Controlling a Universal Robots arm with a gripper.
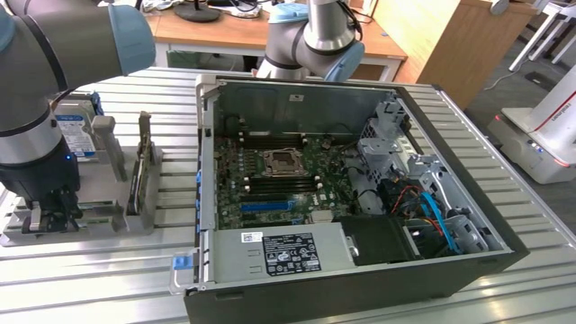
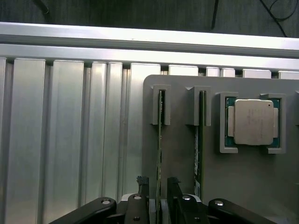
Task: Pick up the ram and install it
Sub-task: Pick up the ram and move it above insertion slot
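Black two-fingered gripper [image 2: 158,185] sits only slightly open, low over the flat grey plastic parts holder [image 2: 180,154], gripping nothing. One finger stands on each side of the ram [image 2: 160,133], a thin green board stick on edge in its slot. Whether the pads touch it is unclear, and its near end is hidden between them. A second green stick [image 2: 201,140] stands beside it, then a square silver processor chip [image 2: 252,122].
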